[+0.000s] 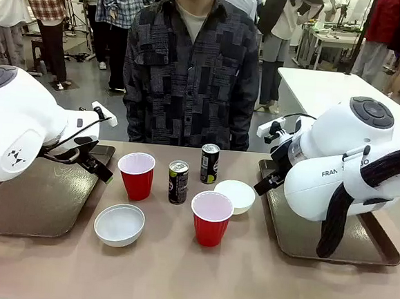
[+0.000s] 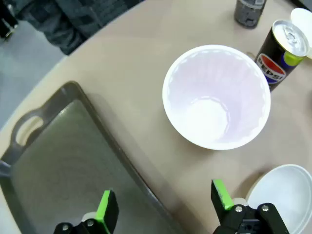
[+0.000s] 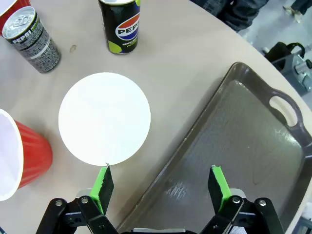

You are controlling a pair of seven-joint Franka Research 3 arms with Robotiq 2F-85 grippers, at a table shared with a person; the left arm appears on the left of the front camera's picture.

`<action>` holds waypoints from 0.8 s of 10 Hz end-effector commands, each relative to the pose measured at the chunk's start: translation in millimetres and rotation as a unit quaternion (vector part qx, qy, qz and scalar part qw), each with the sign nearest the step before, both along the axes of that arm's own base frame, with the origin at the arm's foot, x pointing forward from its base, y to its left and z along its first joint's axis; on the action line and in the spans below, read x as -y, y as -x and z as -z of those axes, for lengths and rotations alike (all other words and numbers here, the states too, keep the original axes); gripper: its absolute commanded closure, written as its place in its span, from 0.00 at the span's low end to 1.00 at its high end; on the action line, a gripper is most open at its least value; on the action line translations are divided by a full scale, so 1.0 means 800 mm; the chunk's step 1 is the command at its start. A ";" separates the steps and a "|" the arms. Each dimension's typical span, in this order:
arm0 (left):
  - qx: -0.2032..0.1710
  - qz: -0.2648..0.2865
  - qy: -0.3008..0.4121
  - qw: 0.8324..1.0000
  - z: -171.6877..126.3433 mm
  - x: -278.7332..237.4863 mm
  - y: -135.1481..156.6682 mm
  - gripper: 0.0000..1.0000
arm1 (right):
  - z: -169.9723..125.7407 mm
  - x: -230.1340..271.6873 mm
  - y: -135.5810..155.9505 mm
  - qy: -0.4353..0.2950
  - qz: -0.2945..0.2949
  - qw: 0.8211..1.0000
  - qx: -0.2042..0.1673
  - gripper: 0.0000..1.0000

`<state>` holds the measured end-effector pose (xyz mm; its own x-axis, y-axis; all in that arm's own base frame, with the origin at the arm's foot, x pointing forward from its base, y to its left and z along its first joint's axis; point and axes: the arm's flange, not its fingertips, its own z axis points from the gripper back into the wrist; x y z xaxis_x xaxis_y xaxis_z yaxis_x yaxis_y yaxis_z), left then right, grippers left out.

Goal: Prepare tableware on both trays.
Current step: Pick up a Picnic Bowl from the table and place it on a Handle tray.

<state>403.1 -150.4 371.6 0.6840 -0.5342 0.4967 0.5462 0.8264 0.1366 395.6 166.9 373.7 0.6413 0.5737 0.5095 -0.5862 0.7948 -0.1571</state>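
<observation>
Two red cups (image 1: 136, 176) (image 1: 211, 218), two white bowls (image 1: 119, 224) (image 1: 235, 196) and two black cans (image 1: 178, 182) (image 1: 209, 163) stand on the table between the two brown trays (image 1: 37, 199) (image 1: 297, 237). My left gripper (image 2: 164, 204) hangs open over the left tray's inner rim (image 2: 122, 161), with a cup (image 2: 217, 97) just ahead of it and a bowl (image 2: 285, 195) beside it. My right gripper (image 3: 161, 187) is open above the right tray's inner rim (image 3: 195, 146), close to the other bowl (image 3: 104, 118). Neither gripper holds anything.
A person in a dark patterned shirt (image 1: 190, 72) stands at the far side of the table. Both trays are bare inside. More people and other tables show in the background.
</observation>
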 end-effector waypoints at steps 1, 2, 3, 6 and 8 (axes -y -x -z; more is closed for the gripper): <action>0.000 0.000 0.000 1.000 0.000 0.000 0.000 0.00 | 0.000 0.000 0.000 0.000 0.000 1.000 0.000 0.00; 0.000 0.000 0.000 1.000 0.000 0.000 0.000 0.00 | 0.000 0.000 0.000 0.000 0.000 1.000 0.000 0.00; 0.000 0.000 0.000 1.000 0.000 0.000 0.000 0.00 | 0.000 0.000 0.000 0.000 0.000 1.000 0.000 0.00; 0.000 0.000 0.000 1.000 0.000 0.000 0.000 0.00 | 0.000 0.000 0.000 0.000 0.000 1.000 0.000 0.00; 0.000 0.000 0.000 1.000 0.000 0.000 0.000 0.00 | 0.000 0.000 0.000 0.000 0.000 1.000 0.000 0.00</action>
